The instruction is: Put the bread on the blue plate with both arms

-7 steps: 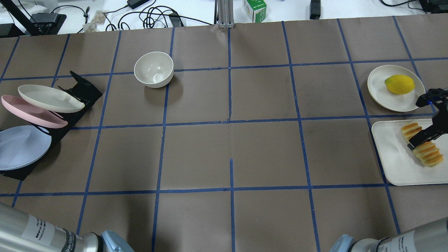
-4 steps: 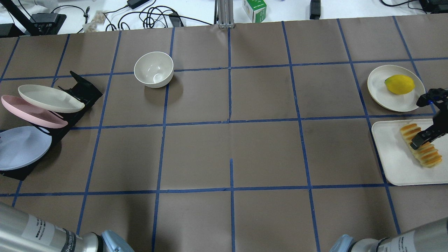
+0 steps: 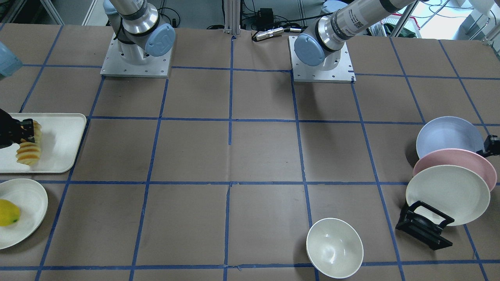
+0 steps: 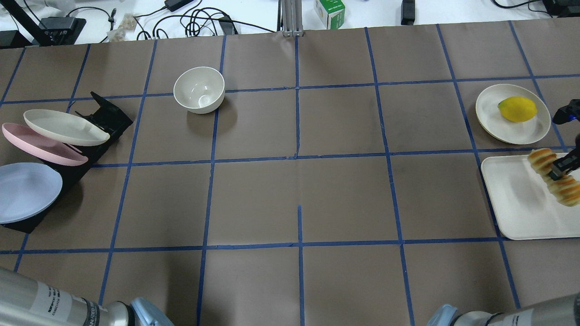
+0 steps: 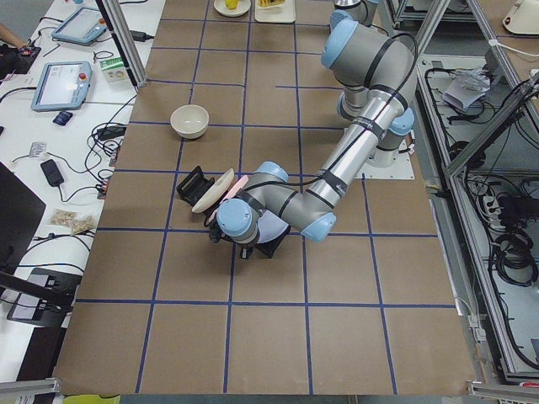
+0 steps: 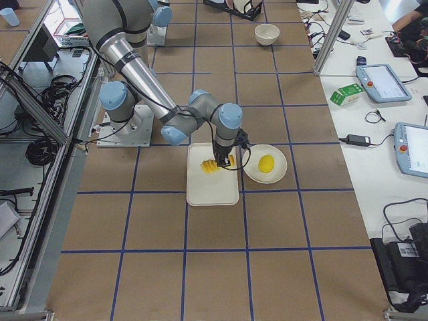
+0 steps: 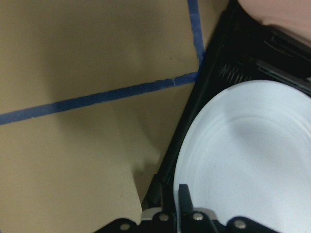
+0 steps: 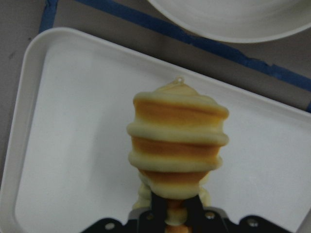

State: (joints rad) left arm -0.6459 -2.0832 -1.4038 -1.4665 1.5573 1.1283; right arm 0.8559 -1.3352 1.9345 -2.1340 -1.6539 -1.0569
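Note:
The bread [image 4: 542, 159] is a ridged yellow-orange loaf. My right gripper [image 4: 561, 168] is closing on its middle and holds it a little above the white tray [image 4: 512, 203]. In the right wrist view the bread [image 8: 177, 145] sticks out ahead of the right gripper [image 8: 175, 213]. The blue plate [image 4: 25, 192] leans in the black rack [image 4: 106, 115] at the far left. In the front view my left gripper [image 3: 490, 145] sits at the rim of the blue plate [image 3: 445, 136]. In the left wrist view it [image 7: 183, 204] is closed on the rim of the blue plate [image 7: 252, 160].
A pink plate [image 4: 41, 145] and a cream plate [image 4: 63, 127] lean in the same rack behind the blue one. A white bowl [image 4: 199, 89] stands at the back left. A yellow lemon [image 4: 516, 108] lies on a cream plate [image 4: 491, 113] beyond the tray.
My right gripper has lifted the bread off the tray and carried it up and to the right. The blue plate has shifted slightly to the left in the rack.

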